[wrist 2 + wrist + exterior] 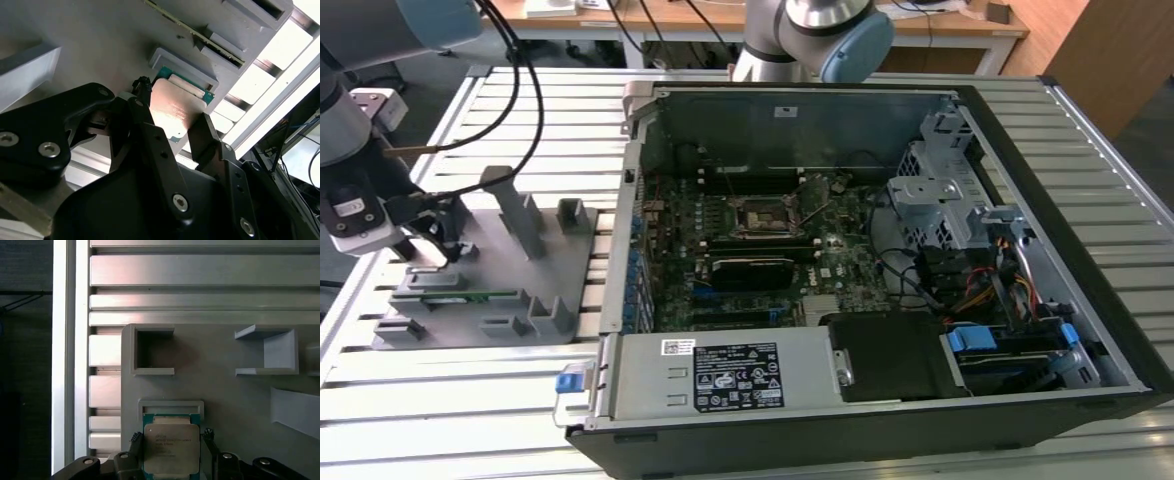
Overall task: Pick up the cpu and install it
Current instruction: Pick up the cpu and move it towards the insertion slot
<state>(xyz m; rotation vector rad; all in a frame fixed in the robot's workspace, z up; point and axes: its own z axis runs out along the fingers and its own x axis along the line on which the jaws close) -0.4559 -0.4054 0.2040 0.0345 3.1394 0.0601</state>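
Note:
The cpu (171, 449) is a small square chip with a silvery top and a green rim. It lies in a pocket of the grey fixture plate (225, 390), against the pocket's raised wall. My gripper (171, 440) straddles it, one black finger (135, 439) at each of two opposite edges, and looks shut on it. In the second wrist view the cpu (172, 107) shows between the fingers (145, 117). In the exterior view my gripper (438, 252) hangs low over the fixture plate (480, 335) at the exterior view's left, well away from the motherboard socket (761, 217) inside the open computer case (801, 110).
Grey posts (520, 220) and blocks stand up from the fixture plate close to the gripper. A long green memory stick (454, 295) lies in a slot of it. A second arm's base (814, 40) stands behind the case. The slatted metal table (454, 410) carries everything.

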